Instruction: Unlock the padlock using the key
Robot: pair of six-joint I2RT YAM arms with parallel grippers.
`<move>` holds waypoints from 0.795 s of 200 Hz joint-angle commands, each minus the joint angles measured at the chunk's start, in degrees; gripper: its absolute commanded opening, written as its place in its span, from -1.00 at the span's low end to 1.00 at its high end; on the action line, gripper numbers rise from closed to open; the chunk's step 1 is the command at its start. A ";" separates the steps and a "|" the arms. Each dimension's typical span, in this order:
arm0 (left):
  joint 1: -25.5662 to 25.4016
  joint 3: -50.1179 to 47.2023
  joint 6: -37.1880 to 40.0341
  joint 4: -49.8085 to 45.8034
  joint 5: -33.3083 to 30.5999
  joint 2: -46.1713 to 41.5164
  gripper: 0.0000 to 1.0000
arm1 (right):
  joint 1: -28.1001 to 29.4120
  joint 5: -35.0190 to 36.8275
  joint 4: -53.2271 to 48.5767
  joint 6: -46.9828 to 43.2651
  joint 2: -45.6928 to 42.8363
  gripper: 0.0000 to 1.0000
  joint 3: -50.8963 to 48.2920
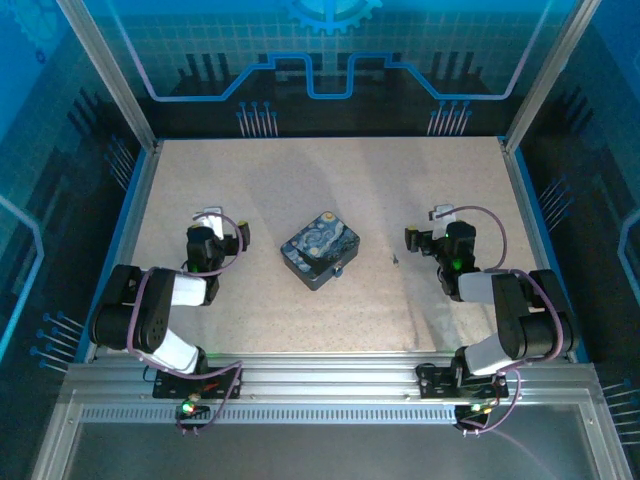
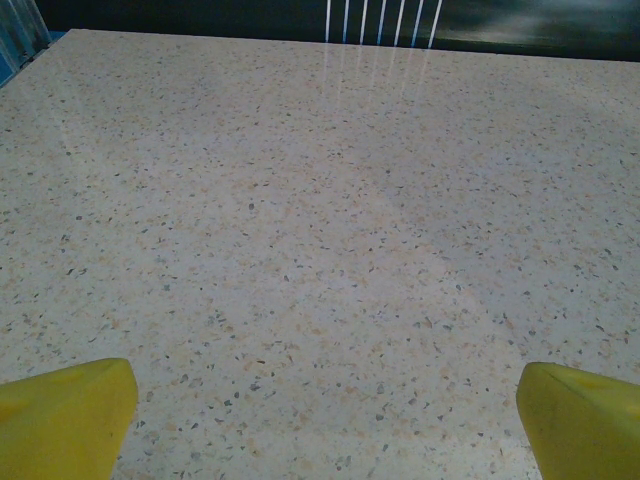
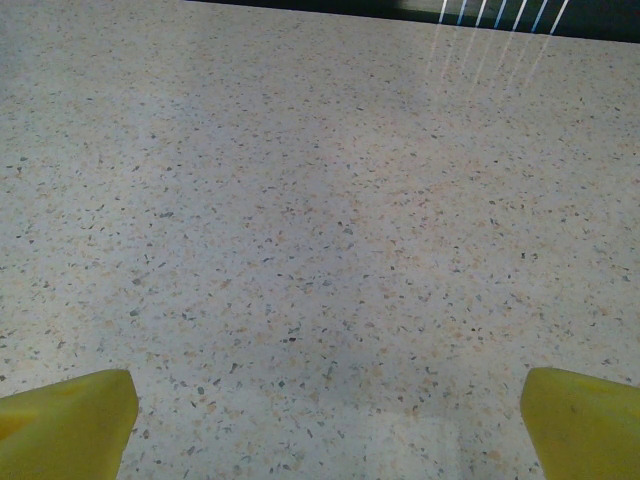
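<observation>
The padlock (image 1: 338, 268) is a tiny blue bit against the near right side of the painted box (image 1: 320, 249) at the table's middle. The key (image 1: 396, 260) is a dark speck on the table to the right of the box. My left gripper (image 1: 208, 214) hovers left of the box and points to the far side. In the left wrist view this gripper (image 2: 327, 400) is open, its yellow fingertips (image 2: 70, 415) wide apart over bare table. My right gripper (image 1: 443, 213) is to the right of the key, and it (image 3: 330, 405) too is open over bare table.
The speckled table (image 1: 300, 170) has a blue rim and metal posts at its left and right sides. A dark wall with white stripes (image 2: 380, 20) closes the far edge. Both arm bases sit on the metal rail (image 1: 320, 385) at the near edge.
</observation>
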 commanded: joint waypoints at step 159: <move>-2.92 1.74 -3.38 -17.74 -4.88 -19.96 0.98 | 0.03 -2.02 -36.29 7.78 -17.93 0.99 12.27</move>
